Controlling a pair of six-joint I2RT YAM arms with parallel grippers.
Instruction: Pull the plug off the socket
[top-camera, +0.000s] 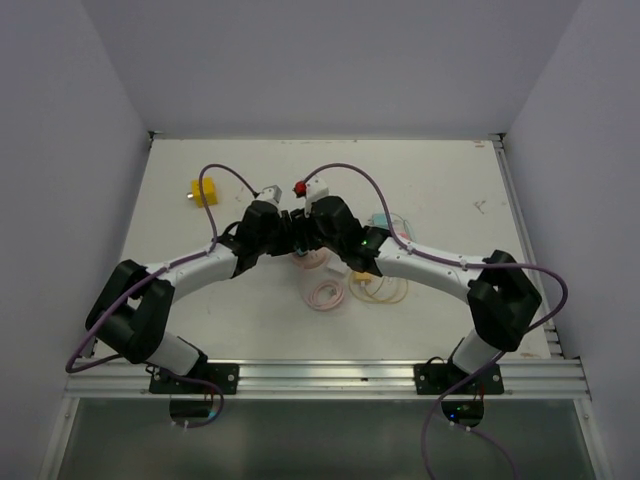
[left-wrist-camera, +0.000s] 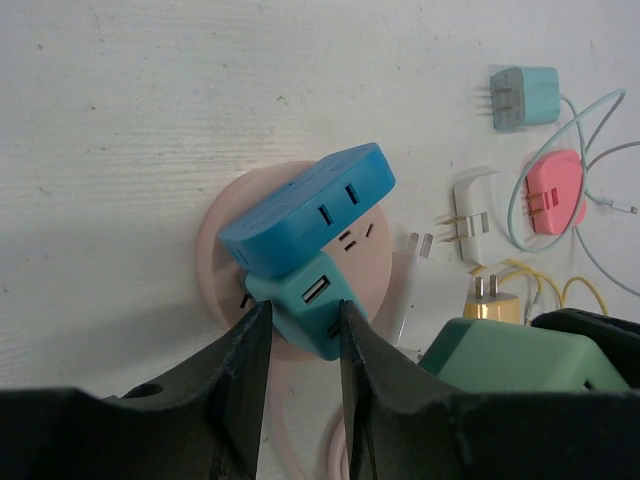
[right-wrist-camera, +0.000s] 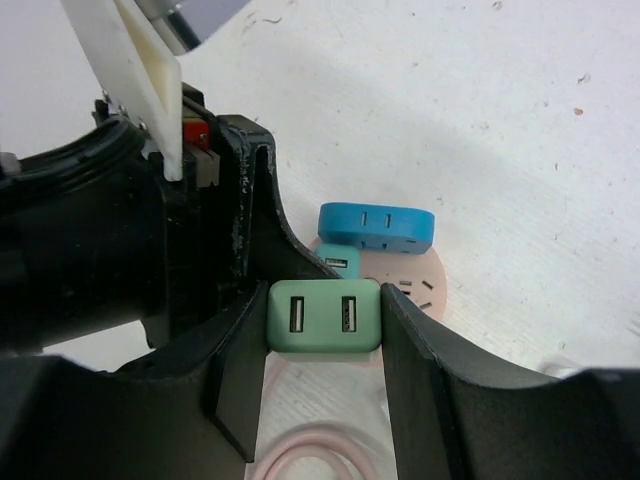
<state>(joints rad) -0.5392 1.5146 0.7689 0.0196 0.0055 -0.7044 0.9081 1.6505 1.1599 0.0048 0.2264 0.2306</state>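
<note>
While left claw (left-wrist-camera: 303, 312) pinches teal plug (left-wrist-camera: 312, 288) (right claw (right-wrist-camera: 323, 325) pinches green plug (right-wrist-camera: 322, 312)), blue adapter (left-wrist-camera: 310, 205) overhangs socket (left-wrist-camera: 222, 232)

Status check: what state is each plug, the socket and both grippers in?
Left gripper: shut on teal plug.
Right gripper: shut on green plug.
Teal plug: at the pink socket, seating unclear.
Green plug: held, apparently off the socket.
Blue adapter: sits on socket.
White plug: loose on table.

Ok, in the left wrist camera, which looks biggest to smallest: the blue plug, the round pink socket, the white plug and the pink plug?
1. round pink socket
2. blue plug
3. white plug and pink plug: these look about the same size, so I can't rank those two.
</note>
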